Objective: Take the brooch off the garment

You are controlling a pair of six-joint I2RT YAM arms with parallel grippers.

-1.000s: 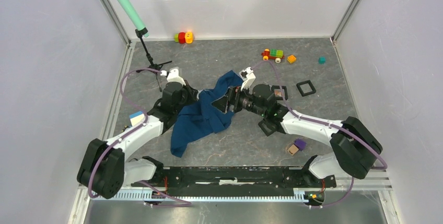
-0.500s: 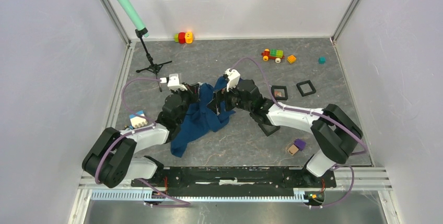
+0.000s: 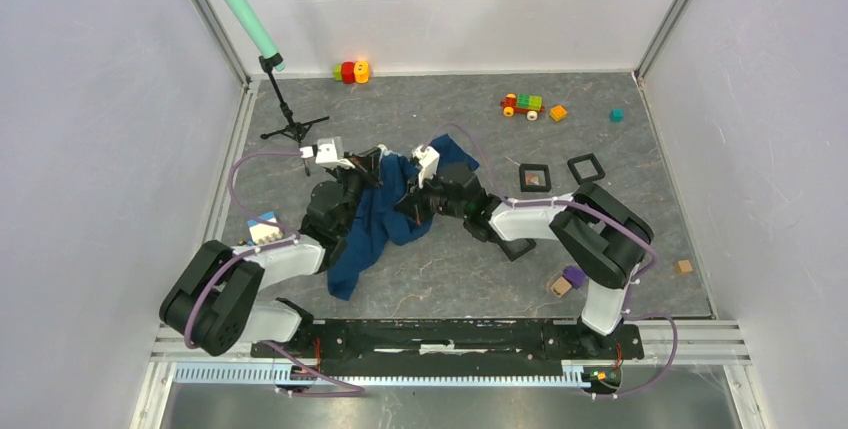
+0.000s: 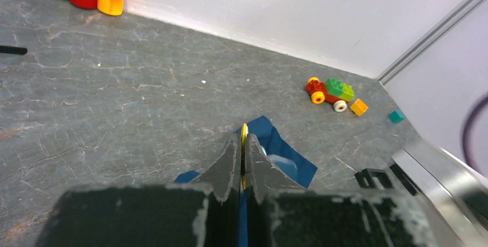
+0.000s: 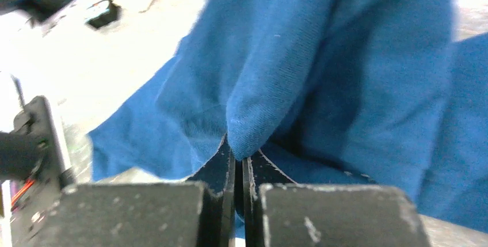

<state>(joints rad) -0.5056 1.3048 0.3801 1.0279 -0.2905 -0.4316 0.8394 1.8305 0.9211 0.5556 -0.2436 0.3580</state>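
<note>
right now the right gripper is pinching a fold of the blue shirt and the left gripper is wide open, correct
Not quite: the left gripper is shut, not open. The left wrist view shows it closed on a thin yellow piece. The right gripper is indeed pinching a fold of the blue shirt.

Toy train [image 3: 521, 104] near the back wall (orange block [image 3: 558, 113] just beside)

Against the crumpled dark blue cloth T-shirt [image 4: 270, 137], only a thin edge of the yellow brooch [image 4: 244, 127] shows. The rest is hidden between the left gripper's [image 4: 242, 139] fingers. Behind the T-shirt, the right wrist view is blurred and washed out.
</note>
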